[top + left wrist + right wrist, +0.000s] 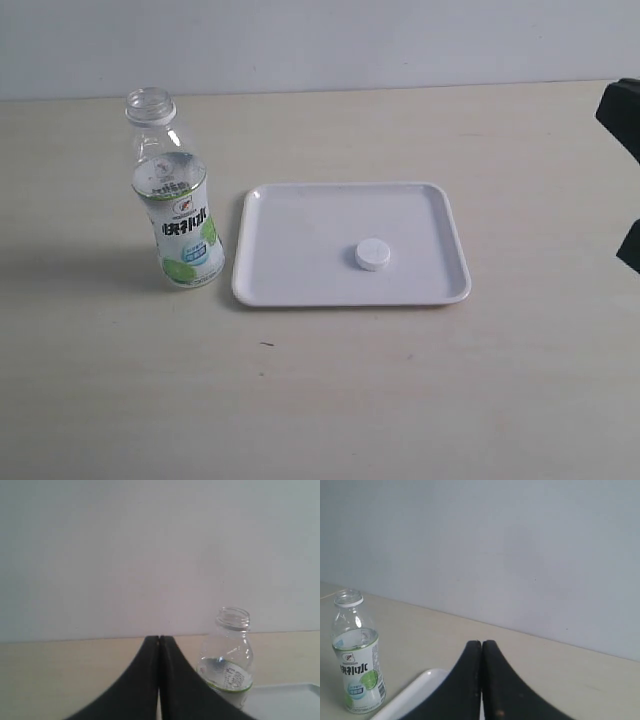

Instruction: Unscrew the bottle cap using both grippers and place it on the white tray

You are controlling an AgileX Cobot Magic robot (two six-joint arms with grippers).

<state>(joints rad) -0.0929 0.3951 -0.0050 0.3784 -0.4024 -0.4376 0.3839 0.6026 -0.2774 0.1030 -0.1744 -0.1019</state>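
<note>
Closest are the left gripper [159, 639] and the right gripper [481, 643], each with its black jaws pressed together and holding nothing. On the white tray [300, 205], a little right of its middle, lies the bottle cap [372, 254], and the bottle [178, 215] stands open and upright just beside the tray's left rim. The cap seems light, stiff and low, so its ribbed side is the best place to grip it.

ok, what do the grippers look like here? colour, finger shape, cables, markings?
The left gripper and the right gripper are both plain black, each with two fingers, broad at the base, curving to narrow tips. No cables, labels or markings show in the wrist views. The exterior view catches only angular black pieces at its right edge, too little to describe.
</note>
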